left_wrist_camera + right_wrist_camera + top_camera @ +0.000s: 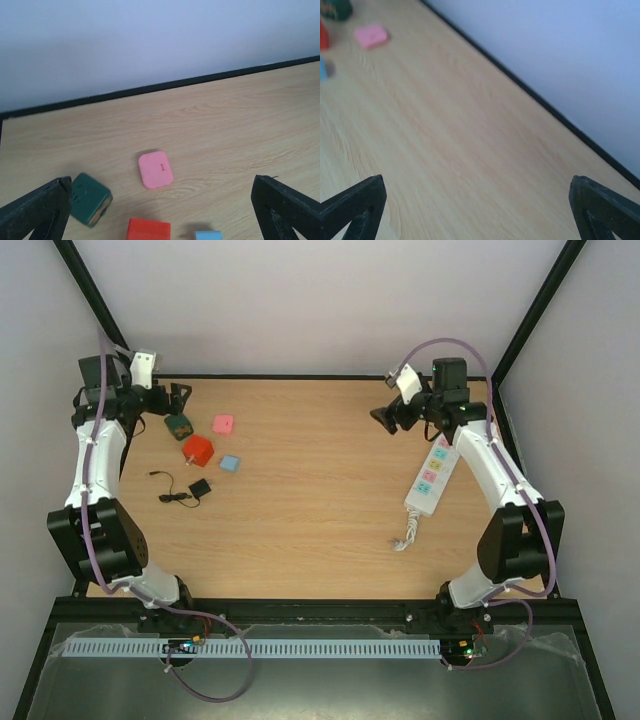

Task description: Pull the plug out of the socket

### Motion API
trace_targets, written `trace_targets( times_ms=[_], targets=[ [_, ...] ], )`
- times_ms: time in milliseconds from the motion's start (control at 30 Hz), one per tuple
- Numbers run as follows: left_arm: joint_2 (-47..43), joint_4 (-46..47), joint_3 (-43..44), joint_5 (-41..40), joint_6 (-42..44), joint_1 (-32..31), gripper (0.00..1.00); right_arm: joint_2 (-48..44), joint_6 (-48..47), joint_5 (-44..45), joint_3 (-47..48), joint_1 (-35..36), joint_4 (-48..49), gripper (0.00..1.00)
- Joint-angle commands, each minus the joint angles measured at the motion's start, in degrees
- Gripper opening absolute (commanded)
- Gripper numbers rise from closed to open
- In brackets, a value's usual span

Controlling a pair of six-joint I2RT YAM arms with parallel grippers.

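Observation:
The socket point(432, 476), a long white strip with pastel outlet faces and a coiled cord at its near end, lies along the table's right side. Its far end is hidden under my right arm, and no plug shows in the outlets I can see. A black plug point(200, 487) with a thin cord lies loose at the left. My right gripper point(385, 418) point(477, 200) hovers open over bare wood, left of the strip's far end. My left gripper point(180, 398) point(160, 210) is open at the far left, above coloured blocks.
A green block point(179, 426) point(90, 199), pink block point(223, 424) point(155, 170), red block point(198, 450) point(148, 230) and small blue block point(229, 463) point(208, 235) lie grouped at the far left. The black table edge point(165, 87) meets a white wall behind.

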Motion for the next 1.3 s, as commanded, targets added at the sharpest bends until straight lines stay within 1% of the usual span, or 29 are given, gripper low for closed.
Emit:
trace_targets(
  times_ms=[0,133,267,500,667,900,1033,1267],
  targets=[
    [1.82,-1.48,1.19,-3.79,-6.10,1.69,1.00,-5.00,18.84,-1.63,-3.99,-0.72,16.96,0.98],
    [1.80,0.88,-0.84,-8.67,-8.46,3.35,1.00,-8.28,27.15,-0.36,-9.43,-2.24,25.58,0.98],
    [1.38,1.95,-3.57,-11.44,-7.08,3.80,1.00,-9.75,35.15,-0.68,-14.36,-6.09,31.80,0.98],
    [-0.73,5.30,-11.08,-12.14,-5.46,3.88,1.00,-10.01,42.93,-2.77,-23.84,-14.90,38.97,0.98],
    [-1.98,6.46,-15.85,-11.39,-4.47,3.39,1.00,-10.19,43.71,-4.39,-30.21,-19.44,41.29,0.98],
    [-3.91,10.11,-21.96,-16.66,-3.97,-0.16,1.00,-12.99,40.56,-3.70,-37.69,-20.61,43.55,0.98],
    [-4.80,11.69,-23.87,-18.08,-4.13,-2.28,1.00,-13.14,40.55,-4.58,-38.88,-20.60,44.26,0.98],
    [-6.21,12.29,-24.36,-17.70,-5.26,-3.18,1.00,-12.56,41.77,-7.38,-39.69,-20.60,46.36,0.98]
  ],
)
